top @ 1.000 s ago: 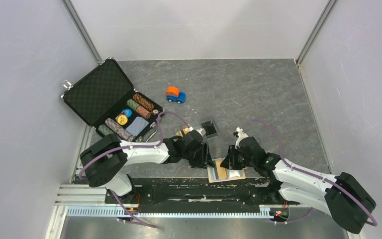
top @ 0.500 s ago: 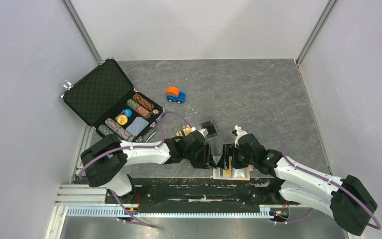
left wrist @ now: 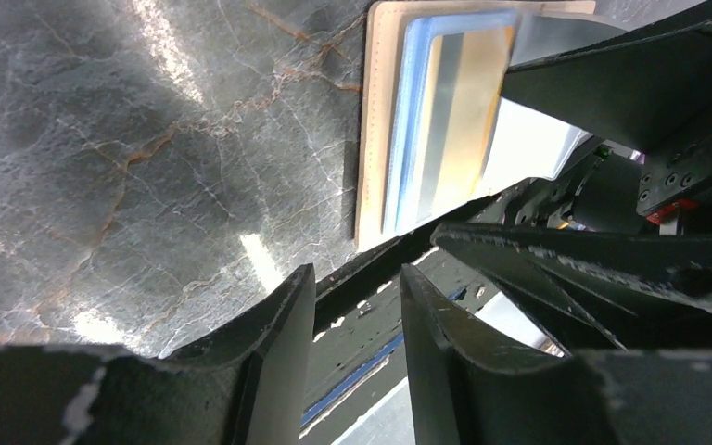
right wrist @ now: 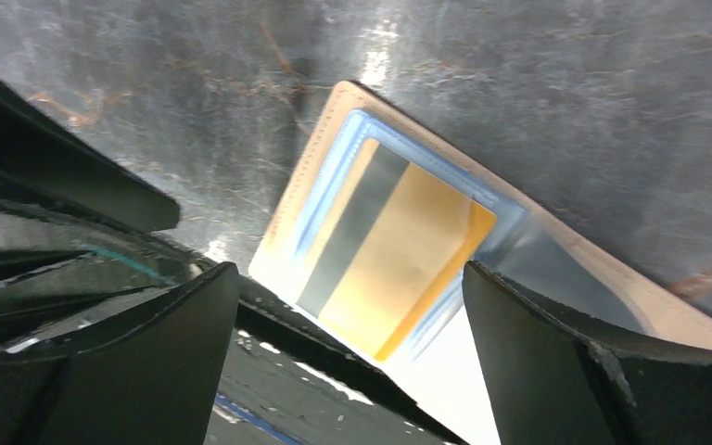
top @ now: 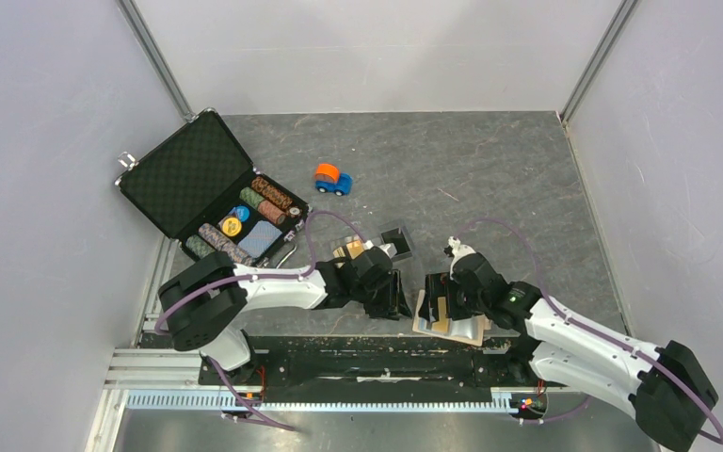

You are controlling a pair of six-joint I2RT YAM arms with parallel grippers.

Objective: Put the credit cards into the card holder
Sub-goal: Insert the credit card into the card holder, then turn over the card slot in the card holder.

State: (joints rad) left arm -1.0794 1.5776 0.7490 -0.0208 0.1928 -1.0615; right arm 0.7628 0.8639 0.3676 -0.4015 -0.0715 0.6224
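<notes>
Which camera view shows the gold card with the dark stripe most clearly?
The right wrist view: the gold card is almost wholly visible, atop the light blue card on the card holder. The left wrist view shows it obliquely and partly covered. The top view shows only a sliver.

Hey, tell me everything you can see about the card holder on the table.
The card holder is a beige, leather-look wallet with a stitched edge, lying open at the near edge of the table. A light blue card lies on it, a gold card with a dark stripe on top. The right gripper hangs open over it, jaws either side; contact is unclear. The left gripper sits beside it, apart.
</notes>
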